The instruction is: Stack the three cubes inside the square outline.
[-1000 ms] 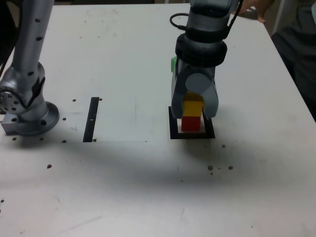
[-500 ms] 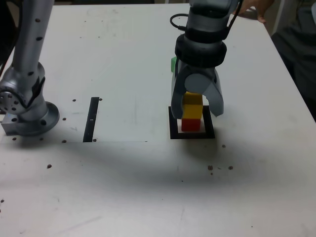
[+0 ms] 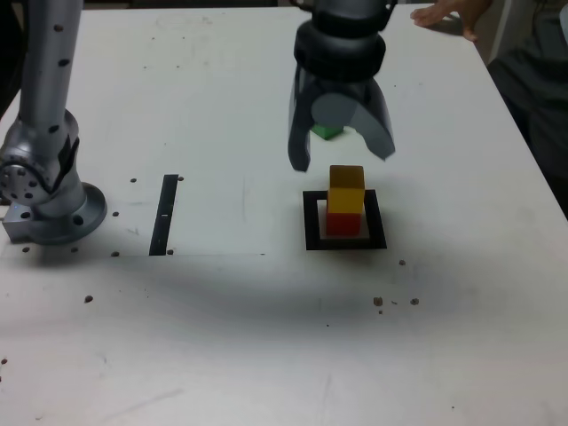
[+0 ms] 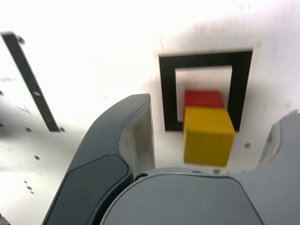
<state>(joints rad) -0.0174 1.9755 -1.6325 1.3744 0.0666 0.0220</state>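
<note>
The yellow cube [image 3: 346,189] rests on the red cube [image 3: 343,222] inside the square outline [image 3: 310,222]. My gripper [image 3: 342,160] hangs open above and just behind the stack, jaws spread wide, touching neither cube. The green cube [image 3: 328,131] lies on the table behind the gripper, mostly hidden by the jaws. In the wrist view the yellow cube [image 4: 207,136] sits over the red cube [image 4: 203,99] within the square outline [image 4: 168,89], between my two fingers [image 4: 136,136] with clear gaps on both sides.
A thin black strip [image 3: 164,213] lies on the white table at the exterior view's left, near the arm's base [image 3: 49,200]. A person's hand [image 3: 448,13] rests at the table's far edge. Small dark specks dot the table's front area.
The gripper has opened off the yellow cube and risen up and back, leaving the yellow cube standing on the red one. The green cube now shows between the jaws.
</note>
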